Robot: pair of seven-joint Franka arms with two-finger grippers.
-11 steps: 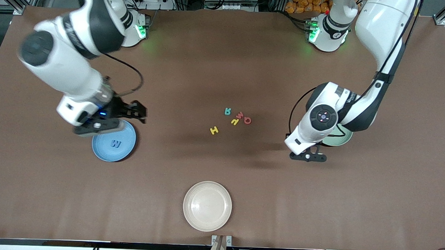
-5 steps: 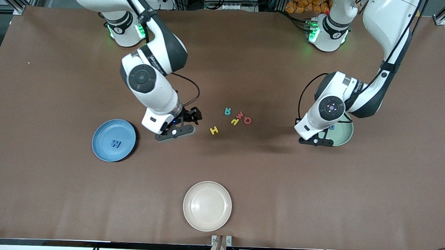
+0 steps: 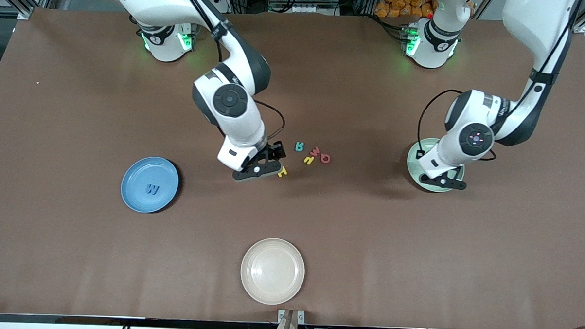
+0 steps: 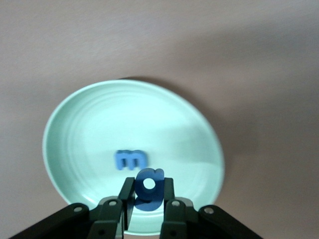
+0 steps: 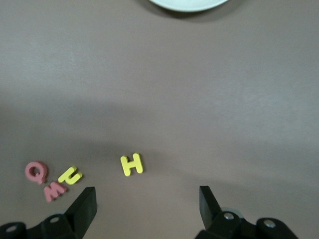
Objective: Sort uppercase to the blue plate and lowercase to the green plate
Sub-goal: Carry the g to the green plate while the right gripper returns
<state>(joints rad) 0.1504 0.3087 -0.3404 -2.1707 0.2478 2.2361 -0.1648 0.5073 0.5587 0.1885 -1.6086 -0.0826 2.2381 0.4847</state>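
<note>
My left gripper [image 4: 148, 186] is shut on the blue g [image 4: 149, 189] and holds it low over the green plate [image 4: 124, 114], beside the blue m [image 4: 130, 159] that lies in it. In the front view that hand covers most of the green plate [image 3: 413, 161]. My right gripper [image 5: 147, 204] is open and empty, well above the table by the yellow H [image 5: 131, 164]. The yellow h [image 5: 71, 175], red m [image 5: 55, 190] and red Q [image 5: 36, 172] lie close together beside it. The teal R [image 3: 299, 146] lies by them. The blue M [image 3: 151, 189] lies in the blue plate [image 3: 136, 176].
A cream-white plate [image 3: 272, 271] sits near the table edge closest to the front camera; its rim shows in the right wrist view [image 5: 189, 4]. Bare brown table lies between the plates and the letter cluster.
My right arm swung from over the blue plate across to the letters and now sits by the yellow H. My left hand moved toward its own end of the table, over the green plate.
</note>
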